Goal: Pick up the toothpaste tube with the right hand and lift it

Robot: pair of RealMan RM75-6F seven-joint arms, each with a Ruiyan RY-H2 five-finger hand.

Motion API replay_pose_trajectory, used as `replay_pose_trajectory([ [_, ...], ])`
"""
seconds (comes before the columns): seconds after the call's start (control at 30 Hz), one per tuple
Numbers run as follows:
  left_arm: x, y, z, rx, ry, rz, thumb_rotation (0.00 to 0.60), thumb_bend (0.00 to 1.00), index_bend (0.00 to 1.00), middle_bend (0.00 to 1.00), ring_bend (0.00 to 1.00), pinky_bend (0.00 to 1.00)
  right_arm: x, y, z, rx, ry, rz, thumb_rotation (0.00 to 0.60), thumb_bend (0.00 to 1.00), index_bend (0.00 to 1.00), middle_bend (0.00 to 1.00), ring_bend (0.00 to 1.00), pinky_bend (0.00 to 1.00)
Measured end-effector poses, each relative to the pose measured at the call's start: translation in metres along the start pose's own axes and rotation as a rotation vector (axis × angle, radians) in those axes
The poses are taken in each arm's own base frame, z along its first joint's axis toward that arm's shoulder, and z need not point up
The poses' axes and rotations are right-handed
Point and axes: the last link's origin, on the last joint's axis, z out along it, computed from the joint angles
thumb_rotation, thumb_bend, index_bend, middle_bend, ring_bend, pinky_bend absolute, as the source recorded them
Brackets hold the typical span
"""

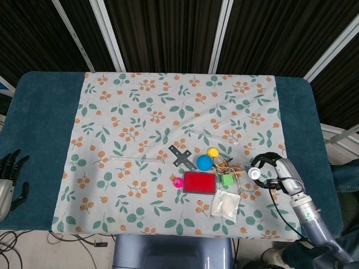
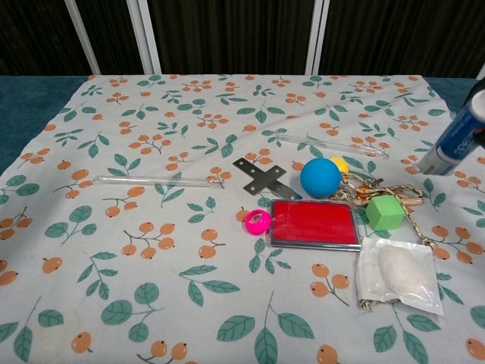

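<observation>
The toothpaste tube [image 2: 455, 139], blue and white with a white cap, hangs in the air at the right edge of the chest view, tilted with its flat end low and to the left. My right hand [image 1: 276, 173] grips it above the right side of the floral cloth; in the head view only the tube's white cap [image 1: 255, 174] shows between the dark fingers. In the chest view just a dark sliver of that hand [image 2: 478, 136] is visible. My left hand [image 1: 9, 178] is held over the table's left end, fingers apart, holding nothing.
Beside the lifted tube lie a green cube [image 2: 384, 212], a rope bundle [image 2: 413, 208], a white pouch [image 2: 400, 274], a red case [image 2: 314, 223], a blue ball [image 2: 320, 177], a yellow ball [image 2: 340, 166], a pink ring [image 2: 258, 221], a metal cross [image 2: 261, 178] and two glass tubes [image 2: 155, 181].
</observation>
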Motion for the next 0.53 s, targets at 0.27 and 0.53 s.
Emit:
replay_pose_trajectory([
  [0.27, 0.000, 0.000, 0.000, -0.002, -0.001, -0.002, 0.600, 0.53, 0.12, 0.00, 0.03, 0.11, 0.025, -0.015, 0.018, -0.021, 0.114, 0.273, 0.600, 0.58, 0.78, 0.75, 0.51, 0.30],
  [0.53, 0.000, 0.000, 0.000, -0.002, -0.002, -0.003, 0.600, 0.53, 0.12, 0.00, 0.03, 0.11, 0.053, -0.023, 0.029, -0.024, 0.233, 0.455, 0.600, 0.58, 0.78, 0.75, 0.52, 0.30],
])
